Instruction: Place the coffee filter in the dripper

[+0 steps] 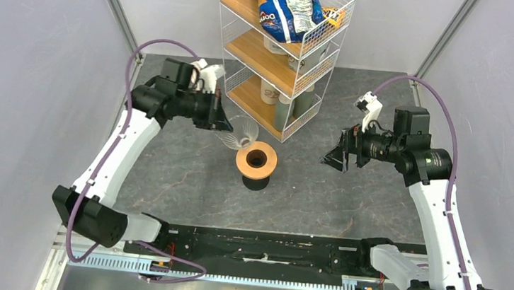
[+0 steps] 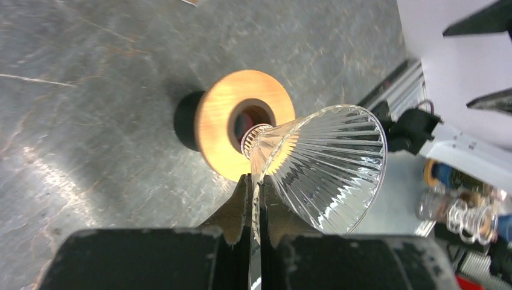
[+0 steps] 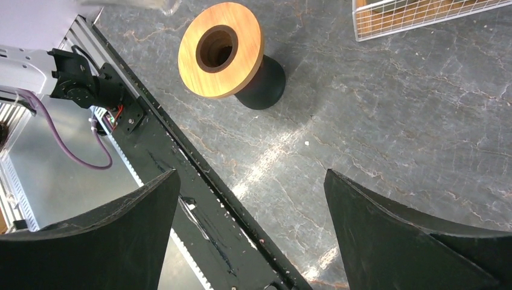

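left claw clamped on coffee filter | ribs clear only wrist-view | perhaps touching dripper | right claw apart

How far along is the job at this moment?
Done: the left gripper grips the filter, a clear ribbed cone. In hand: the cone is tilted, its narrow end near the dripper hole, not in it. Left: seating it, letting go. The right gripper is open.

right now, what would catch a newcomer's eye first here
The ribbed clear cone pinched in the left end effector, its narrow end close to the tan ring at table centre. Behind, a blue chip bag tops the wire shelf; the right end effector hangs open, empty.
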Available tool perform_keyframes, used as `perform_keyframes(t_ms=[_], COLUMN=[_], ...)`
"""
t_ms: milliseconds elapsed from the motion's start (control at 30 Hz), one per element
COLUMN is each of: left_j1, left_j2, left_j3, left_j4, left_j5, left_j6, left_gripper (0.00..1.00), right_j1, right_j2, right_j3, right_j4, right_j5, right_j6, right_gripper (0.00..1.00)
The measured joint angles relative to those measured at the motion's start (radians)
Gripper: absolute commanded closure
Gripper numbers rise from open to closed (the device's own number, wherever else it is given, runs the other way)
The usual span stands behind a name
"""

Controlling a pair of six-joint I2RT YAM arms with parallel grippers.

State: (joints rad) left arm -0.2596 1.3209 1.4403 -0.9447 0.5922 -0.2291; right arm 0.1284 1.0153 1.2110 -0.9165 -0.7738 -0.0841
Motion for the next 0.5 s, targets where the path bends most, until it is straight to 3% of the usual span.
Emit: perform_keyframes(t_ms=[267, 500], left_j1=[-0.199, -0.241], left_j2=[0.085, 0.154], left_j3=[0.023, 0.035], left_j4=[-0.003, -0.007], left_j5=[-0.043, -0.083], left_j6=[0.001, 0.005], left_gripper=[0.98, 0.98], right_j1=[0.001, 0.001], right_j2=[0.011, 0.015], right_j3=[0.003, 0.016], right_j4=[-0.031, -0.048], right_j5=[-0.002, -0.007], right_j6=[-0.018, -0.03], right_gripper=[0.03, 0.03])
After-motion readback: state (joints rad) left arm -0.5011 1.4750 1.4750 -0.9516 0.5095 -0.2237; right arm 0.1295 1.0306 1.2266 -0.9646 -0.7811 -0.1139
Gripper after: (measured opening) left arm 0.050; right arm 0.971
